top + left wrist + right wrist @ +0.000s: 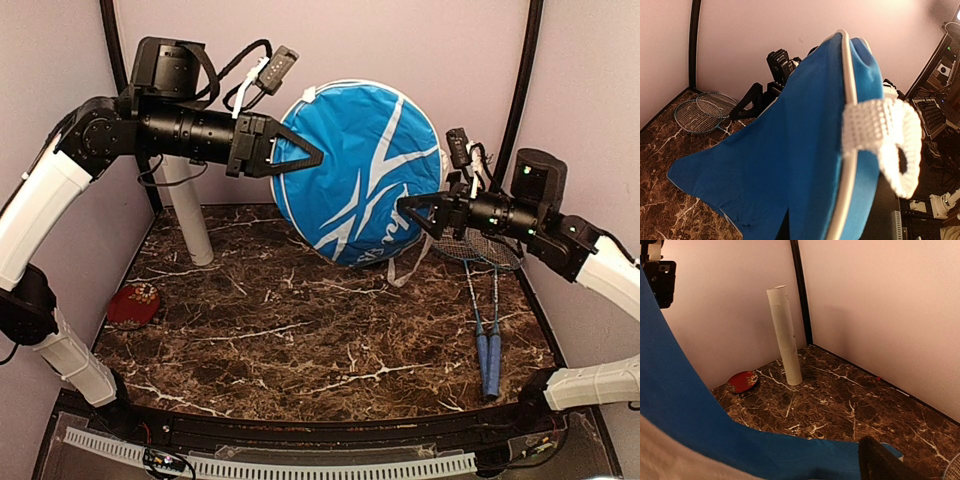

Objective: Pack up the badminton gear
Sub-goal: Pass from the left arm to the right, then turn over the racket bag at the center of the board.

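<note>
The big blue racket cover [360, 170] with white lettering is held upright above the back of the table, between both grippers. My left gripper [318, 157] is shut on its left edge; in the left wrist view the cover [790, 150] fills the middle of the frame and hides most of the fingers. My right gripper [403, 212] is closing on its right edge, with blue cloth [680, 405] across its view and one dark fingertip [882, 462] showing. Two rackets [485, 300] with blue handles lie at the right. The long white tube [190, 215] stands at the back left. No shuttlecocks show.
A small red oval patterned object [133, 303] lies at the left edge of the marble table [300, 340]. A white webbing loop [890, 135] hangs from the cover's rim. Walls close in the back and both sides.
</note>
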Robot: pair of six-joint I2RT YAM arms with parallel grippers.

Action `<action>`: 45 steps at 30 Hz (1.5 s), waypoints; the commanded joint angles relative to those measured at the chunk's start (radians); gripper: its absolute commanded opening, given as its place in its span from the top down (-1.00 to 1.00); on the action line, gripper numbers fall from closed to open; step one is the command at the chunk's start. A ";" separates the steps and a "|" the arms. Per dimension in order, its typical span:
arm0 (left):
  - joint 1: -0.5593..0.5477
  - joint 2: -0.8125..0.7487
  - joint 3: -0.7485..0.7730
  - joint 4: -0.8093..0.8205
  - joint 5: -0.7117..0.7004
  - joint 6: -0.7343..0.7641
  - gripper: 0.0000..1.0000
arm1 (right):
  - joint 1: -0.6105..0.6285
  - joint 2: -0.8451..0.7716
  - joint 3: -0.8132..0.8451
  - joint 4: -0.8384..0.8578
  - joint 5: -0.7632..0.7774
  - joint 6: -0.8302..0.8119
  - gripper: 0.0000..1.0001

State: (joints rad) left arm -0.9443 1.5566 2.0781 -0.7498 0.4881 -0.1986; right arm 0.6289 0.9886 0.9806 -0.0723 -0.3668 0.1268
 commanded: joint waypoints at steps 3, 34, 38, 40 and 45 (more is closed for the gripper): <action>0.013 -0.033 0.034 -0.002 0.043 0.007 1.00 | -0.004 0.088 0.146 0.012 -0.309 0.027 -0.21; 0.039 -0.272 -0.377 0.277 -0.309 0.019 -0.86 | -0.012 0.097 0.200 0.194 -0.083 1.060 1.00; 0.050 -0.314 -0.500 0.341 -0.291 -0.026 -0.87 | -0.019 0.107 0.085 0.116 0.020 1.045 1.00; 0.057 -0.325 -0.552 0.366 -0.281 -0.050 -0.87 | -0.022 0.113 0.032 0.079 0.084 1.018 1.00; 0.061 -0.338 -0.669 0.415 -0.276 -0.080 -0.87 | -0.028 0.162 -0.039 0.014 0.241 0.909 1.00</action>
State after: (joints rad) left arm -0.8906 1.2430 1.4822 -0.4137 0.1928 -0.2359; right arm 0.6098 1.1255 0.9867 -0.0132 -0.2707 1.1213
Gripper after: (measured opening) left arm 0.936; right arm 0.040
